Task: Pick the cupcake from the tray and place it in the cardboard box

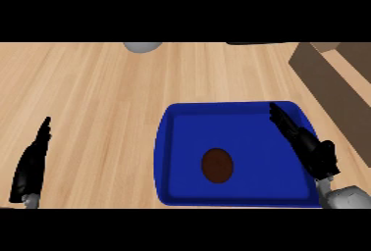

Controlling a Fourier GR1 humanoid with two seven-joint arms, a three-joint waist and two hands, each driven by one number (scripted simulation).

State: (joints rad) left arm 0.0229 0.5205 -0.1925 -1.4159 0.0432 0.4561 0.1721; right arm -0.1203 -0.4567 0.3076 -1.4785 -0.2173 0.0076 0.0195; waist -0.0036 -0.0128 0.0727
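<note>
The cupcake (pixel 217 165) sits in the blue tray (pixel 181 147), near-centre. My right hand (pixel 308 147) hangs beside it, fingers straight; my left hand (pixel 30 166) rests open on the surface. Likely light and soft: I'd pinch its sides. The cardboard box (pixel 340 88) stands far right.

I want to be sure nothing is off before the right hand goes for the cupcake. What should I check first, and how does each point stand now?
1. Cupcake sits on the blue tray, uncovered: ok.
2. Right hand open, fingers straight, holding nothing: ok.
3. Right hand lined up over the cupcake: not ok; it is over the tray's right side, apart from it.
4. Left hand rests open on the counter, away from the tray: ok.
5. Cardboard box within view at the upper right: ok.
6. Box opening free to receive the cupcake: cannot tell; it is cut off by the edge.
</note>
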